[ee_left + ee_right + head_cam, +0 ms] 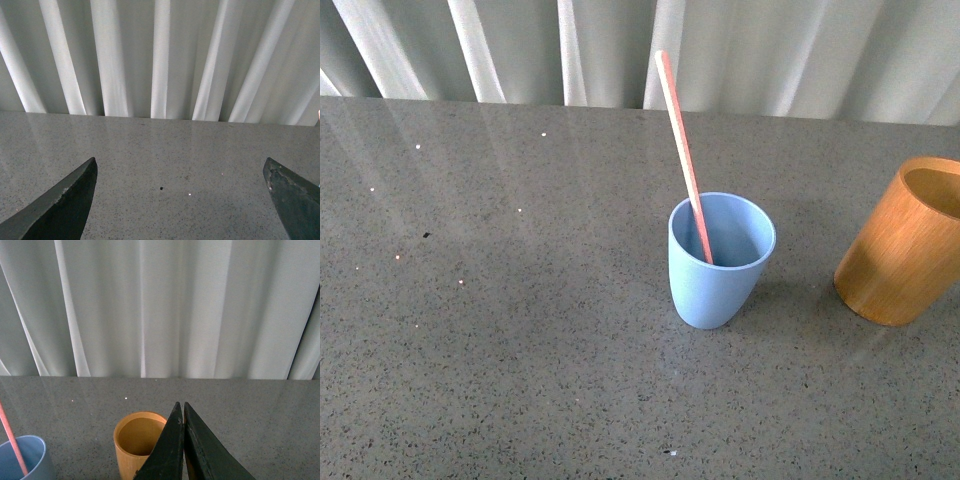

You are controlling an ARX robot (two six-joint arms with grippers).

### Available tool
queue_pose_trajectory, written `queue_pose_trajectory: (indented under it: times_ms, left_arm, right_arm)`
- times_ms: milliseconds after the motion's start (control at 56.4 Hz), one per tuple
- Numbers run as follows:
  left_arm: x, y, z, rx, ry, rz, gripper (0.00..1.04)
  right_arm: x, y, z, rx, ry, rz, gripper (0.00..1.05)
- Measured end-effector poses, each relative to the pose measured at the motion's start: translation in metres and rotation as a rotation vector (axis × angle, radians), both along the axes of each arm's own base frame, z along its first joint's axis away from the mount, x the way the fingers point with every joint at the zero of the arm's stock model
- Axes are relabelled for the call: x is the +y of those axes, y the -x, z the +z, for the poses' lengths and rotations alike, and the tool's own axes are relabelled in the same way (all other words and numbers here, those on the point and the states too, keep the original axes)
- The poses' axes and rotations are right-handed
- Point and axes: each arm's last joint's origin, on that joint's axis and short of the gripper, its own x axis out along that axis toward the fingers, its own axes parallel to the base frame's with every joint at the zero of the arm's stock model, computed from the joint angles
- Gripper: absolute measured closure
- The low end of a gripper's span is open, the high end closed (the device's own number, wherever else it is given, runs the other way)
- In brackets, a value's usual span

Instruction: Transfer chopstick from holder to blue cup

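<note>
The salmon-pink chopstick (683, 150) stands in the light blue cup (717, 268) at the middle of the table, leaning back and to the left. The orange-brown wooden holder (902, 245) stands empty at the right edge. In the right wrist view the holder (134, 442) is close in front of my right gripper (181, 407), which is shut and empty; the blue cup (25, 460) and chopstick (12, 437) show beside it. My left gripper (180, 167) is open and empty over bare table. Neither arm shows in the front view.
The grey speckled table (500, 330) runs back to a white pleated curtain (770, 50). Small specks lie on the surface.
</note>
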Motion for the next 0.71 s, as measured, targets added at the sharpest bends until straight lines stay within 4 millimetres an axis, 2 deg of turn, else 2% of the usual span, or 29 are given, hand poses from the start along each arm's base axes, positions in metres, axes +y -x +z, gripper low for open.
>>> queue_pose_trajectory:
  times_ms: [709]
  left_arm:
    - [0.000,0.000,0.000,0.000,0.000,0.000,0.07]
  right_arm:
    - [0.000,0.017,0.000,-0.004,0.000,0.000,1.04]
